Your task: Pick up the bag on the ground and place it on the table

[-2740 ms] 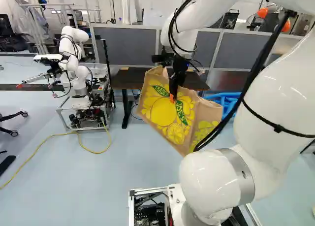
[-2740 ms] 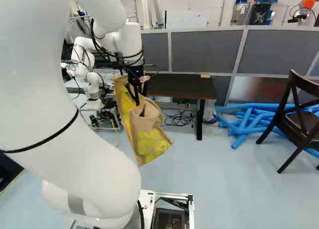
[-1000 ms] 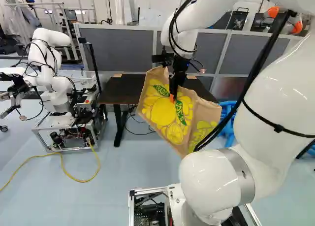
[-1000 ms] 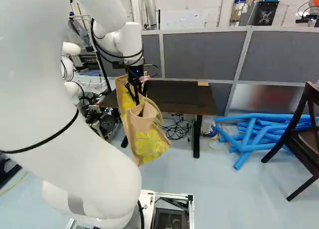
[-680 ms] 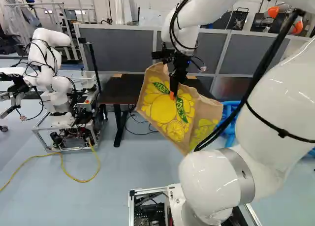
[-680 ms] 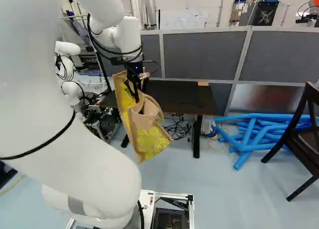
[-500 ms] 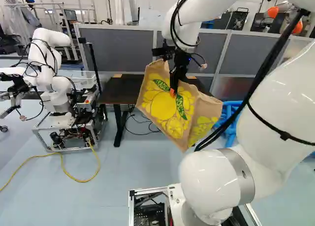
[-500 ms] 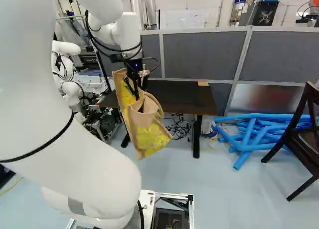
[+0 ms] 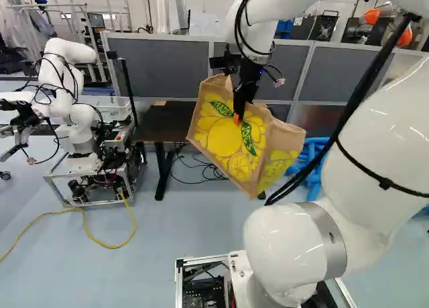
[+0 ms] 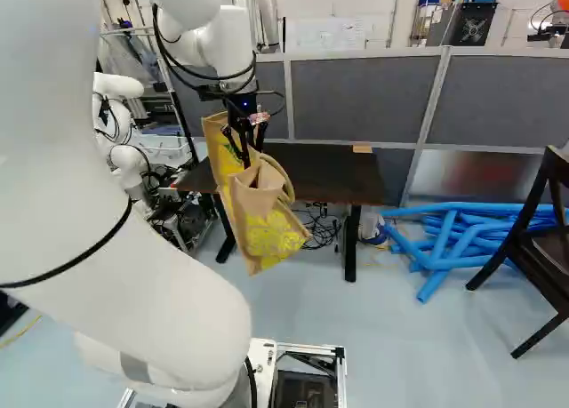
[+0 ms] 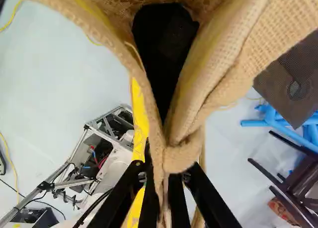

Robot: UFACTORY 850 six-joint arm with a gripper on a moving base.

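My gripper [image 9: 238,113] holds the tan jute bag [image 9: 218,137] with its yellow and green print, tilted in mid-air. In the wrist view the gripper [image 11: 164,188] is shut on the bag's rim [image 11: 181,156], one finger at each side of the cloth; the bag's mouth gapes ahead of the fingers, dark inside. Behind the bag, against the grey partition, stands the dark table [image 10: 324,172]; bag and arm hide part of it. The bag hangs lower than the tabletop over much of its height.
Another robot [image 9: 74,113] on a wheeled frame stands left of the table. Blue tubes [image 10: 453,239] lie on the floor right of the table, beside a dark wooden chair [image 10: 542,221]. A yellow cable [image 9: 87,234] runs over the floor; black cables lie beneath the table.
The base has moved, turning and coming nearer the table, then stopped. Over the last second my arm has risen a little, carrying the bag upward with it.
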